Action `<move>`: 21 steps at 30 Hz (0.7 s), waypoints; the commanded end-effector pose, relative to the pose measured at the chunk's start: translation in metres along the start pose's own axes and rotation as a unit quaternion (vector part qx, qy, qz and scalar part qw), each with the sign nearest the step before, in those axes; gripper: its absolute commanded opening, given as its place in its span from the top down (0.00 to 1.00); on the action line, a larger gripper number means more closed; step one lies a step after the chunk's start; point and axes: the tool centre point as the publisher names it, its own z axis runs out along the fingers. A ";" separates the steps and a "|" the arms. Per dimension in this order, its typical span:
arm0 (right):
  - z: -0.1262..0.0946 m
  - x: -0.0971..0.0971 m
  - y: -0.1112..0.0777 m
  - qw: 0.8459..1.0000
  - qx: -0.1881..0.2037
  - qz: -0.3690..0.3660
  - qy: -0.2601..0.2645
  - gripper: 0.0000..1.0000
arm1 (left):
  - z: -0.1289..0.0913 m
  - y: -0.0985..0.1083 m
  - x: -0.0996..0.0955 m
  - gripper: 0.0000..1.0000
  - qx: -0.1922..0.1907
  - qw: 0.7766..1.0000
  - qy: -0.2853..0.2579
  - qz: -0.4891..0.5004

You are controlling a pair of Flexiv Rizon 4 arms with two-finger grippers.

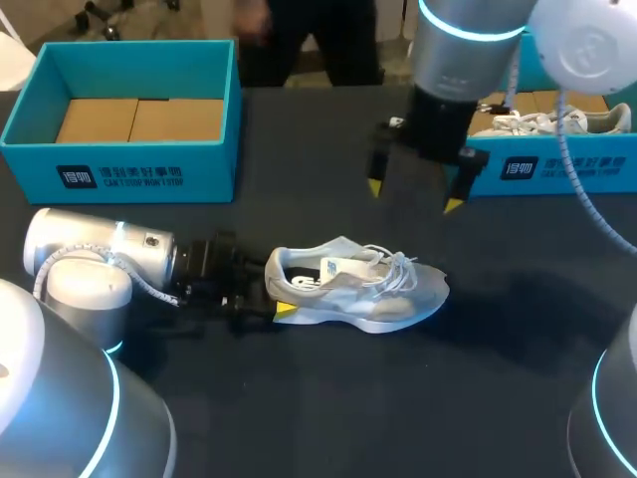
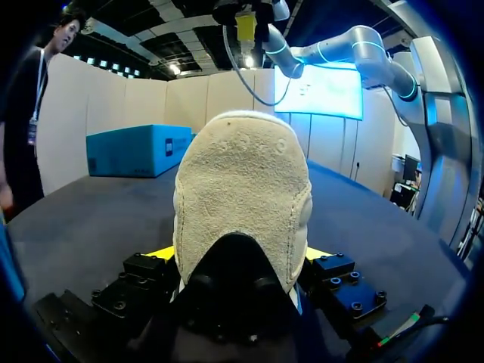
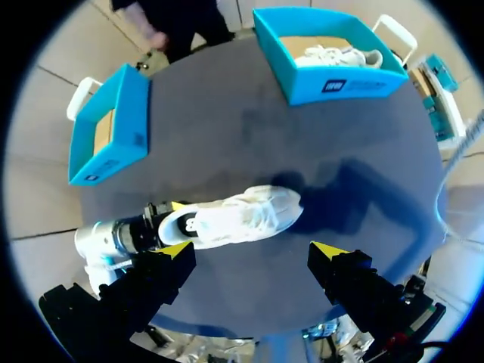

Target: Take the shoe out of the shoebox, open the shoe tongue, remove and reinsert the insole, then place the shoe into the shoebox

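At centre-left of the head view, your left gripper [image 1: 276, 291] is pinching the heel of the shoe [image 1: 358, 289], with a yellow tip on either side of it. The shoe sits mid-frame on the dark table [image 1: 398, 418], toe pointing to the right and laces loose over the tongue. From the left wrist view, the pale heel [image 2: 242, 197] fills the space between the gripper's fingers [image 2: 162, 255] and touches both. Your right gripper [image 1: 414, 196] hangs above the table in the upper middle, fingers spread wide, well apart from the shoe. From its wrist view the shoe [image 3: 242, 215] lies ahead of the spread gripper [image 3: 253, 253]. At the upper left stands the left box [image 1: 119, 169], showing its cardboard floor. At the upper right, the right box [image 1: 557, 169] holds a second shoe [image 1: 537, 121].
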 end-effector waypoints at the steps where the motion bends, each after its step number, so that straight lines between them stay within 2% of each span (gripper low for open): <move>1: 0.017 0.026 -0.008 1.000 0.008 0.015 -0.002 0.00 | 0.001 0.001 0.002 1.00 0.000 1.000 -0.001 0.000; 5: 0.032 0.045 -0.023 0.999 0.008 0.036 0.015 0.00 | 0.001 0.001 0.002 1.00 0.000 1.000 -0.001 0.000; 9: 0.044 0.063 -0.034 0.999 0.015 0.035 0.001 0.00 | 0.001 0.001 0.002 1.00 0.000 1.000 -0.001 0.000; 17: 0.058 0.084 -0.052 0.999 0.022 0.032 -0.006 0.00 | 0.001 0.001 0.002 1.00 0.000 1.000 -0.001 0.000; 19: 0.068 0.089 -0.054 0.999 0.031 0.014 -0.018 0.00 | 0.001 0.001 0.002 1.00 0.000 1.000 -0.001 0.000; 21: 0.068 0.089 -0.054 0.999 0.031 0.014 -0.018 0.00 | 0.001 0.001 0.002 1.00 0.000 1.000 -0.001 0.000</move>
